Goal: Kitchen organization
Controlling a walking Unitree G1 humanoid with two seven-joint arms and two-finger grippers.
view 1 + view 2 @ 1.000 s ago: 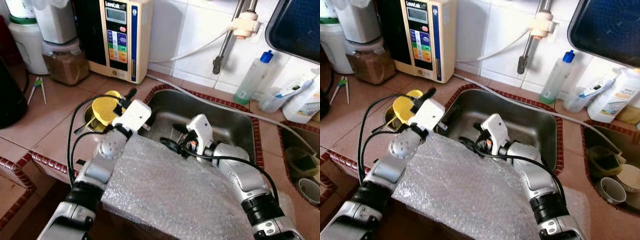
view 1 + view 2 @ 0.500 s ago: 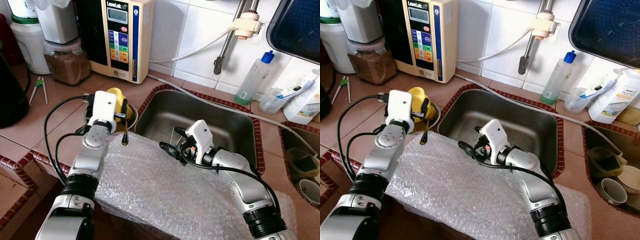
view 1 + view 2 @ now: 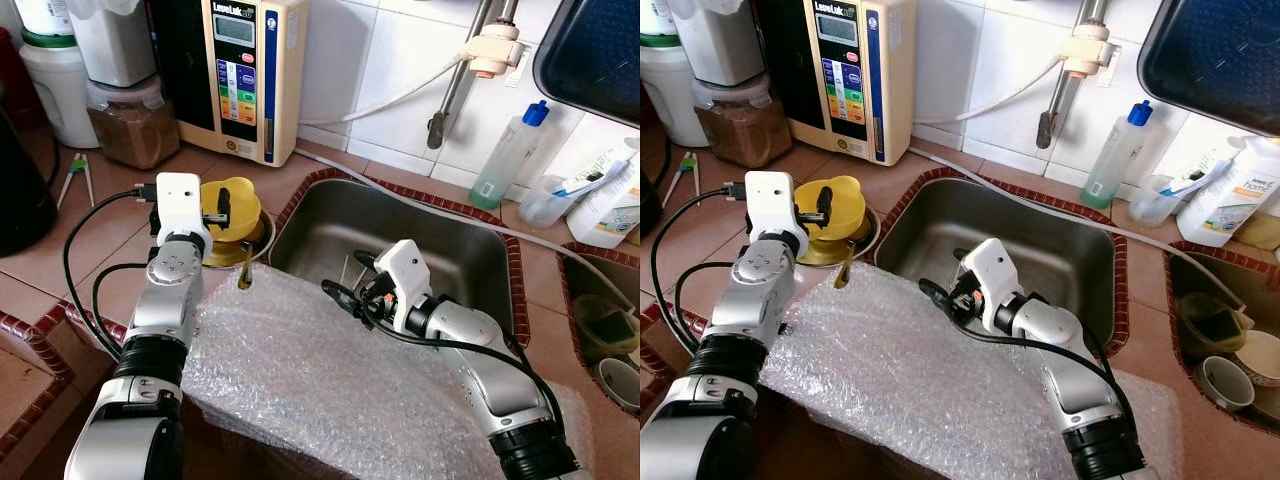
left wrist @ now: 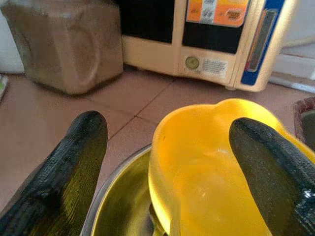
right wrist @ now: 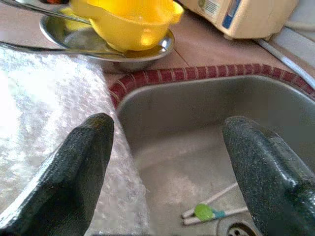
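A home kitchen, likely: steel sink [image 3: 440, 250], tiled counter [image 3: 100, 250], wall tap [image 3: 470, 60], dish-soap bottle [image 3: 508, 155].

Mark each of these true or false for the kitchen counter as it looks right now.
1. The yellow bowl sits in a metal dish. True.
2. The left tool is clamped shut on the bowl. False: its fingers are spread, the bowl between them.
3. The right tool hangs open over the sink. True.
4. Bubble wrap covers the sink's back edge. False: it lies over the front edge.
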